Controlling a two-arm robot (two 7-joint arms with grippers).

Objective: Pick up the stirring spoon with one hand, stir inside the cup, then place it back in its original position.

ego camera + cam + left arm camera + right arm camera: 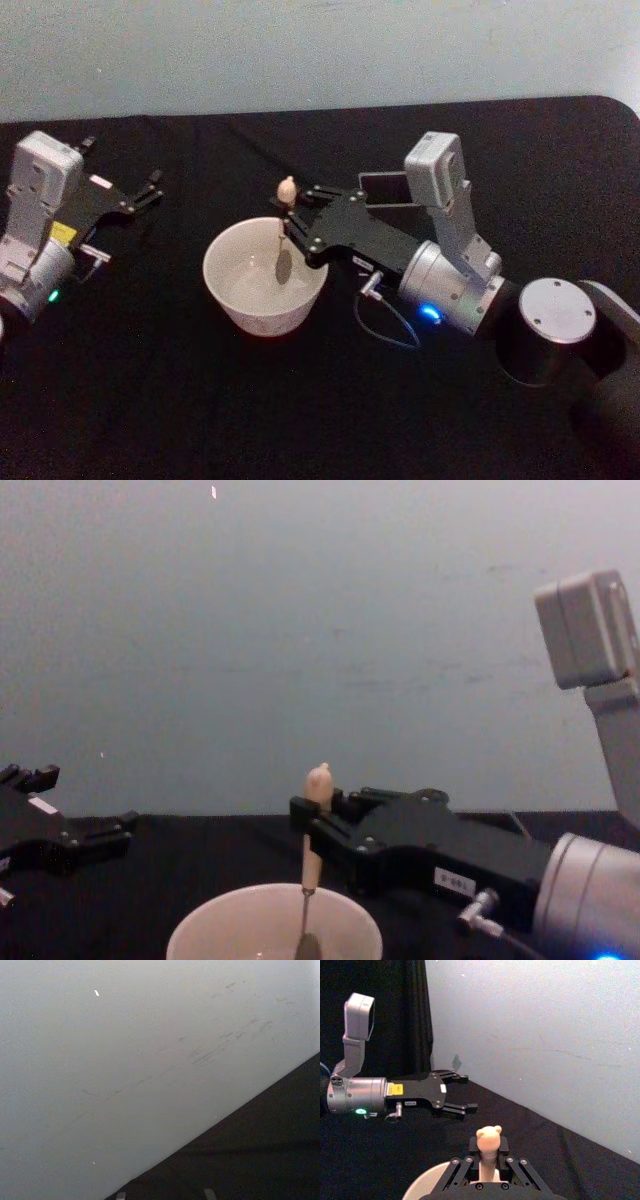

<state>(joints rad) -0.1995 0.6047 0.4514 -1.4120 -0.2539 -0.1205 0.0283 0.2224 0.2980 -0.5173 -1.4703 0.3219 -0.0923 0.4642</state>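
The pale cream cup stands on the black table in front of me. The stirring spoon stands upright in it, beige handle tip up. Its thin shaft and small bowl reach down inside the cup. My right gripper comes in from the right over the cup's far rim and is shut on the spoon's handle. My left gripper rests at the far left with its fingers apart and nothing between them. The dark grey square holder sits behind the right arm, partly hidden by it.
A black cloth covers the table, with a pale wall behind its far edge. The right arm's silver wrist and a thin cable lie to the right of the cup.
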